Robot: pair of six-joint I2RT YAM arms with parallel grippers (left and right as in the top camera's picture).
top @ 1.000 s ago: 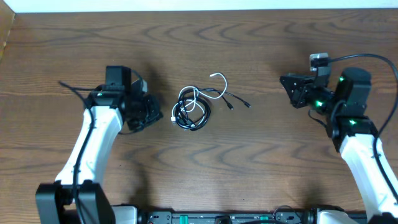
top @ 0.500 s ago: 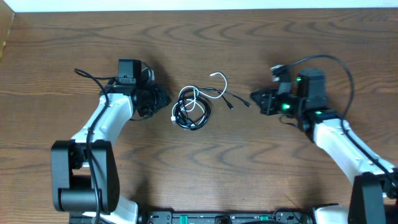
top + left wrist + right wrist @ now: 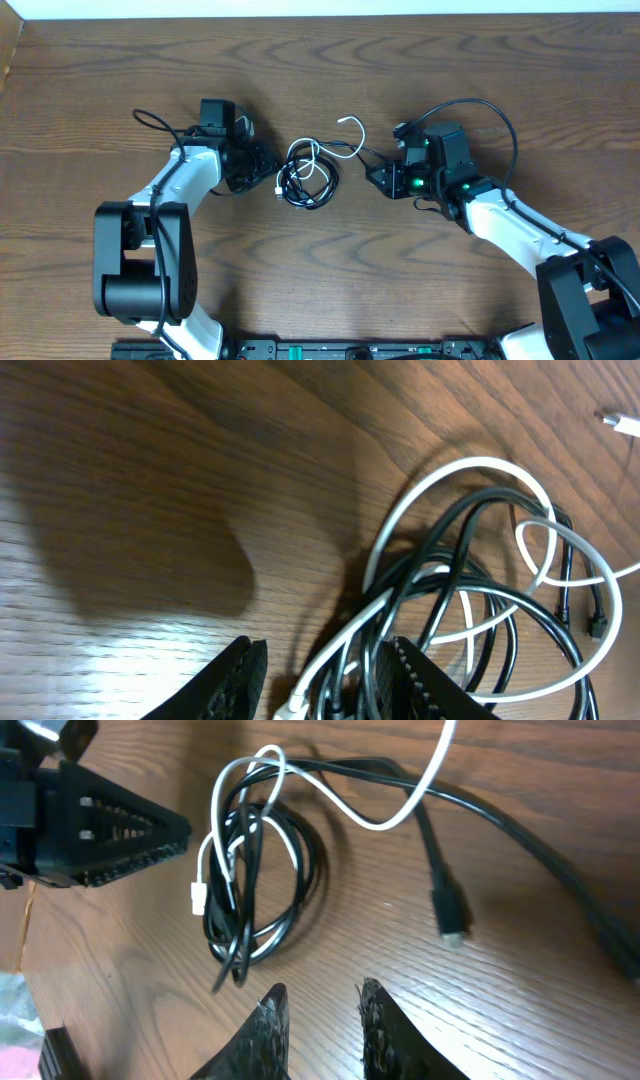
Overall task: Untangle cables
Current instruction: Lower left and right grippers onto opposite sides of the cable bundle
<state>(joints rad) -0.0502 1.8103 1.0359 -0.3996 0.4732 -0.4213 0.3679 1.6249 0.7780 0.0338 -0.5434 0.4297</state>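
Cables (image 3: 310, 172) were left tangled mid-tabletop (image 3: 320, 290). Left hand (image 3: 266, 166) was held parted at the heap's left edge, right hand (image 3: 378, 178) slightly parted just right. Nothing gripped.

My left pincer (image 3: 262, 160) sits low, jaws parted. Opposite it, my right pincer (image 3: 376, 176) points toward it, jaws slightly apart.

Cables (image 3: 308, 175) block lane between left tool (image 3: 267, 165), right tool (image 3: 376, 178).
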